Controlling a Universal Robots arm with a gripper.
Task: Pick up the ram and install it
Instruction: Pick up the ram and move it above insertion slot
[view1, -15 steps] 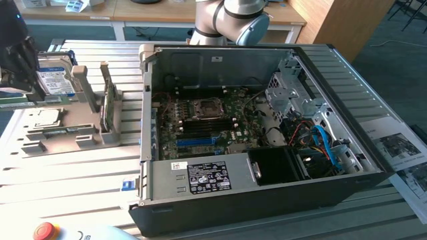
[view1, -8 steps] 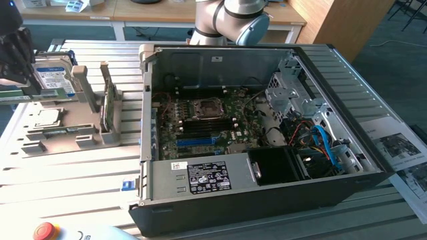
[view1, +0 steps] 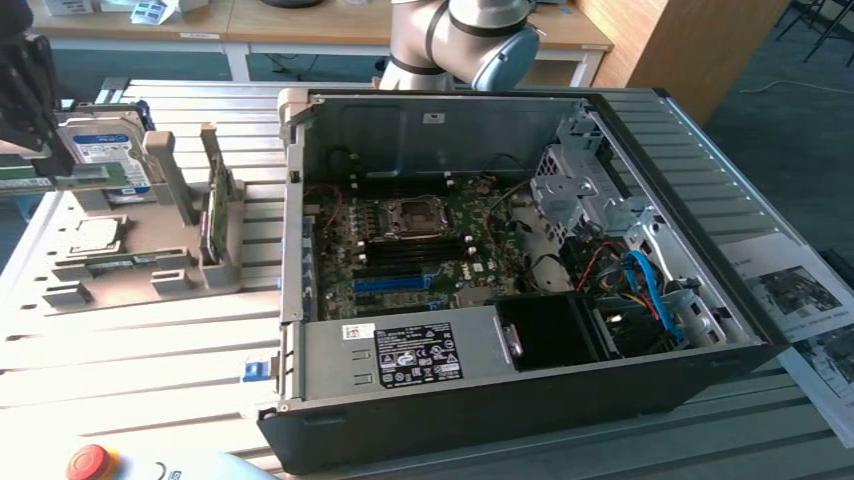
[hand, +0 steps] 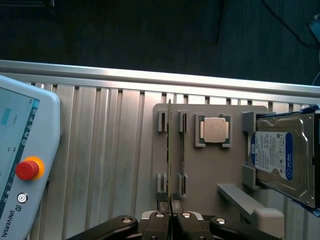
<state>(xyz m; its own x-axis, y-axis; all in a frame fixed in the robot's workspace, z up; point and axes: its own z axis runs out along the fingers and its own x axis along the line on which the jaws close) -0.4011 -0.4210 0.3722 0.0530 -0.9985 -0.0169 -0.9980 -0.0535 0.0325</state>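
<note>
Gripper, black and slim-tipped, was clenched on the ram, a thin green circuit-board stick seen edge-on, which hung in the air well above a grey plastic holder, with a second stick in a slot below. The holder carried a square silver processor chip and a boxy silver hard drive with a blue label, and lay on a ribbed aluminium table. On that table were an open black computer case and a pale teach pendant with a red button; dark floor lay beyond its edge.
</note>
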